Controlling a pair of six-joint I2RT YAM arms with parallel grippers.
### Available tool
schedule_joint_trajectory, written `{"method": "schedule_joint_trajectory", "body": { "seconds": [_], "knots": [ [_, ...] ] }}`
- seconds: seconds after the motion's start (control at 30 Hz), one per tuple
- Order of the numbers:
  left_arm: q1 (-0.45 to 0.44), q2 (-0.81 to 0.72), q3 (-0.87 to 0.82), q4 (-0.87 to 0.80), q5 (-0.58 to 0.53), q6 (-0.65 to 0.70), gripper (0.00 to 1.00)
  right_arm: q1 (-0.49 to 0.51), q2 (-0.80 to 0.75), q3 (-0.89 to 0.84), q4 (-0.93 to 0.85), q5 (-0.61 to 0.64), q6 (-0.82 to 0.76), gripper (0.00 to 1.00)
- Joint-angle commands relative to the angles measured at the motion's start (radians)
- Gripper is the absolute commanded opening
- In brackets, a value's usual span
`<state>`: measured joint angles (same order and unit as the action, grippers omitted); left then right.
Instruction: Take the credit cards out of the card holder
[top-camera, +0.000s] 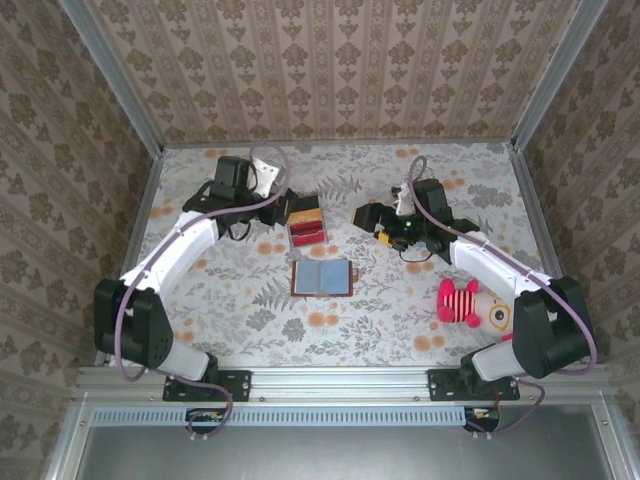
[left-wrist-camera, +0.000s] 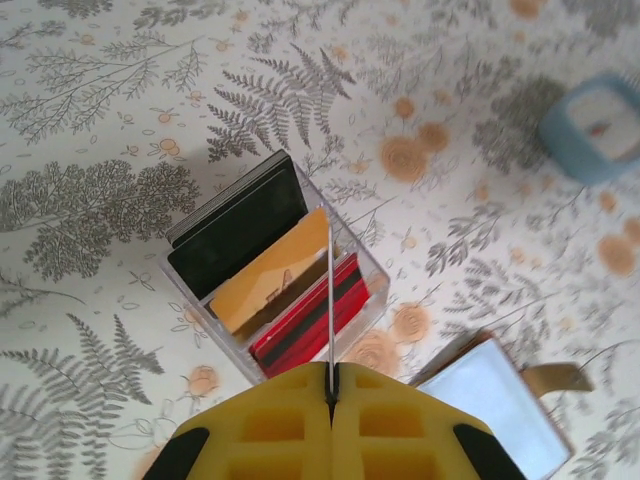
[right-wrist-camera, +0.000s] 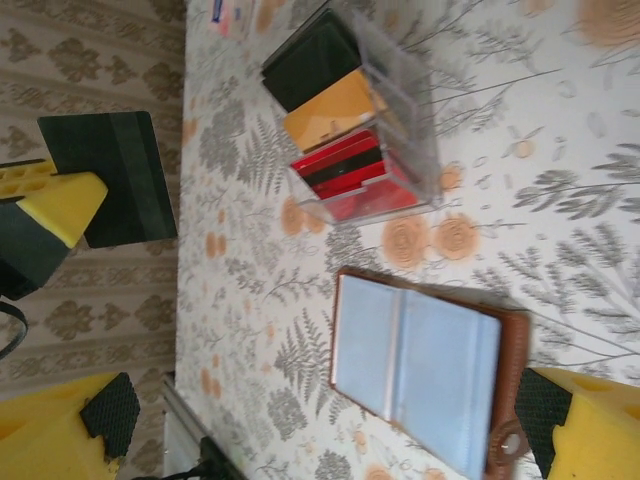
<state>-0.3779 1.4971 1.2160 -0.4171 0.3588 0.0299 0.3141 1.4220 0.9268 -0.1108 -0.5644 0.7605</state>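
Near the right side of the flowery table (top-camera: 230, 300) sits a pink striped soft toy (top-camera: 460, 302). A bit farther, in the middle, the brown card holder (top-camera: 322, 277) lies flat and open, its grey-blue inside facing up. Nothing touches it. Just behind it stands a small clear box (right-wrist-camera: 418, 140) with several cards (left-wrist-camera: 270, 280) standing in it: black ones, an orange one and red ones. The left gripper (top-camera: 283, 208) hangs just left of the box, above the table. Its yellow fingers (left-wrist-camera: 290, 420) are pinched tight on one dark card (right-wrist-camera: 110, 180), which it holds up in the air on its thin edge. The right gripper (top-camera: 365, 214) is to the right of the box, a little apart from it. Its fingers are spread wide and hold nothing. Farther off lies a small blue thing (left-wrist-camera: 598, 125), too blurry to tell what it is.
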Motion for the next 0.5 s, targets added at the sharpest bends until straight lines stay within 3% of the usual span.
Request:
{"method": "schedule_joint_trajectory", "body": {
  "seconds": [0.0,0.23,0.47],
  "knots": [
    [0.002,0.057,0.102,-0.015,0.016,0.273,0.0,-0.016,-0.024,0.001,-0.061,0.043,-0.044,1.0],
    [-0.029,0.166,0.154,0.009,0.065,0.615,0.0,-0.029,-0.024,0.006,-0.099,0.051,-0.062,1.0],
    [-0.03,0.304,0.278,-0.078,0.032,0.791,0.0,-0.029,-0.011,0.007,-0.11,0.045,-0.067,1.0]
  ]
}}
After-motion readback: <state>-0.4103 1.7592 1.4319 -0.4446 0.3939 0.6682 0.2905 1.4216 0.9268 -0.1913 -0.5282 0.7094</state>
